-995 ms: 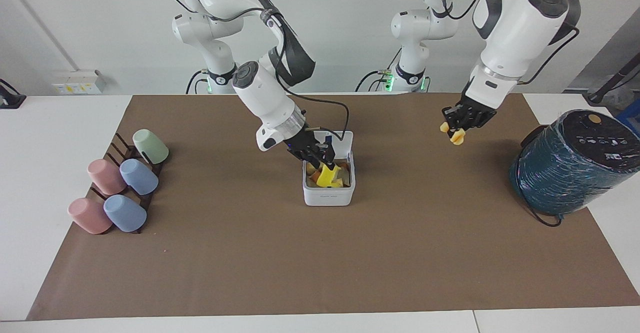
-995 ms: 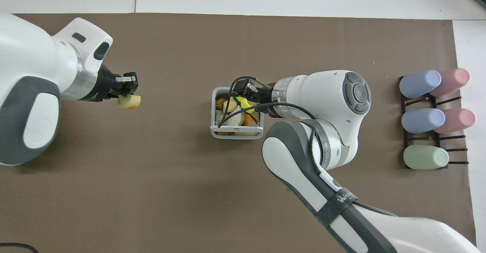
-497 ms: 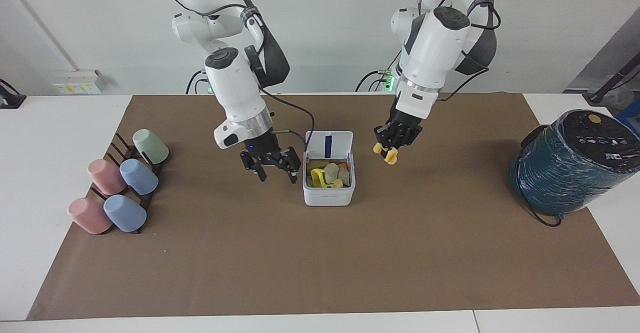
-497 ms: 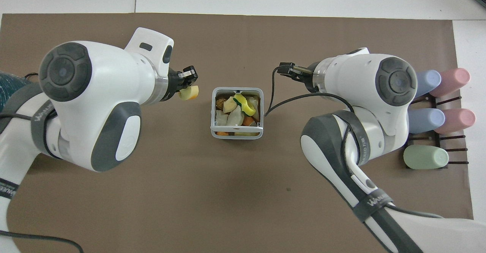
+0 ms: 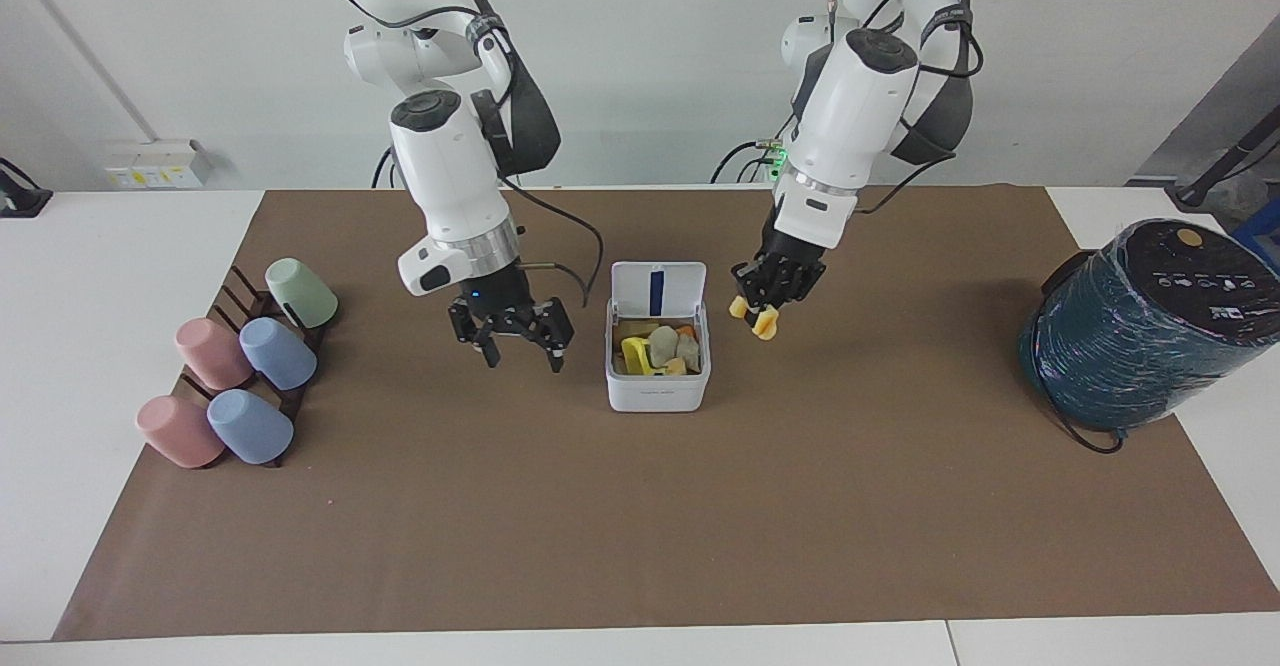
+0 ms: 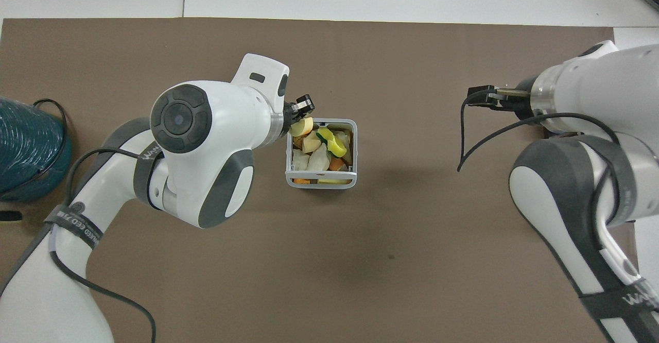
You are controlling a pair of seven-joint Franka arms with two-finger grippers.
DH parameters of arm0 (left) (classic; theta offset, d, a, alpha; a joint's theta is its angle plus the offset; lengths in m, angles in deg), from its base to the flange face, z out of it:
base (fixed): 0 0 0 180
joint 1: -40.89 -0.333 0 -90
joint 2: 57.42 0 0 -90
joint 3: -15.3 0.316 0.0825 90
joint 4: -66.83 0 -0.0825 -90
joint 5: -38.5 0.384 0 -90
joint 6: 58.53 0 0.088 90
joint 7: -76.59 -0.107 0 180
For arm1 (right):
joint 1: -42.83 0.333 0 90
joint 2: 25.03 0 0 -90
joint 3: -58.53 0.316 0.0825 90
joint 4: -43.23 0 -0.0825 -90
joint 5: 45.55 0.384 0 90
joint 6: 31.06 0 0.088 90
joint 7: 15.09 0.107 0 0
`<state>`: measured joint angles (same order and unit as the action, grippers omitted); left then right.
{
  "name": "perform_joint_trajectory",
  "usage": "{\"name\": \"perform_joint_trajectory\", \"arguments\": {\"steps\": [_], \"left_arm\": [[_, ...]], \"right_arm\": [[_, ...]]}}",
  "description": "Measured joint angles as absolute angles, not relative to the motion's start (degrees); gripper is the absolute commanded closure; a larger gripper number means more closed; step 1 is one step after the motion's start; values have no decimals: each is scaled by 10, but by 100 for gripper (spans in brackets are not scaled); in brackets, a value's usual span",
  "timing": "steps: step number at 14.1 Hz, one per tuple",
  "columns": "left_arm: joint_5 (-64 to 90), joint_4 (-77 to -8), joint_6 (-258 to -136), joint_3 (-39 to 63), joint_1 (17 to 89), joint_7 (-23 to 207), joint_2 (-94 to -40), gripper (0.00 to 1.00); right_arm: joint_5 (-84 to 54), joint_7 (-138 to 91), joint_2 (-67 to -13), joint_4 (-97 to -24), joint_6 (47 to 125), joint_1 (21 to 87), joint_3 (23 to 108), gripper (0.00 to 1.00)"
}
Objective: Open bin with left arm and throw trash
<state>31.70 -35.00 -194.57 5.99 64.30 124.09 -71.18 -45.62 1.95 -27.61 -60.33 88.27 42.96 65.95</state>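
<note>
While the bin point(image 5: 657, 351) sits with its lid point(image 5: 658, 289) swung up toward the robots, showing the blue stripe inside, it holds a heap of scraps, among them a bright yellow curled peel point(image 5: 636, 353), pale grey-white pieces and a bit of orange. It stands near the middle of the brown mat point(image 5: 640, 506), somewhat closer to the mat's edge away from the robots.

The left gripper point(image 5: 760, 312) is clamped on a yellow-orange rounded block point(image 5: 764, 322) and hangs over the mat just beside the bin, on the side toward the left arm's end of the table. Half a second ago it was slightly farther from the bin; a second ago it was well away, over bare mat toward the left arm's end. The right gripper point(image 5: 522, 348), fingers spread wide and holding nothing, hangs over bare mat beside the bin toward the right arm's end. A second ago it was down in the bin on the peel, which now lies released inside, and it has since drawn away.

A big dark teal wrapped cylinder point(image 5: 1150, 326) stands at the mat's edge at the left arm's end. Five pastel cups point(image 5: 245, 371), pink, blue and green, lie on a dark rack point(image 5: 262, 346) at the right arm's end. The mat covers a white table point(image 5: 60, 346) before a pale wall.
</note>
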Motion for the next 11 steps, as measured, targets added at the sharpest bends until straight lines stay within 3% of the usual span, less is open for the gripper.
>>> {"name": "perform_joint_trajectory", "arguments": {"steps": [6, 7, 9, 11], "left_arm": [[317, -372, -1958, 60, 681, 1246, -748, 100], [317, -378, -1959, 61, 681, 1246, -750, 87], [317, -381, -1959, 61, 682, 1246, -757, 52], [317, -380, -1959, 61, 683, 1246, -758, 25]], "right_arm": [[-457, -3, -242, -479, 641, 389, 659, 0], [-457, -6, -241, -464, 619, 384, 658, 0], [-457, -16, -240, -457, 598, 375, 658, 0], [-457, -19, -238, -468, 593, 373, 658, 0]]}}
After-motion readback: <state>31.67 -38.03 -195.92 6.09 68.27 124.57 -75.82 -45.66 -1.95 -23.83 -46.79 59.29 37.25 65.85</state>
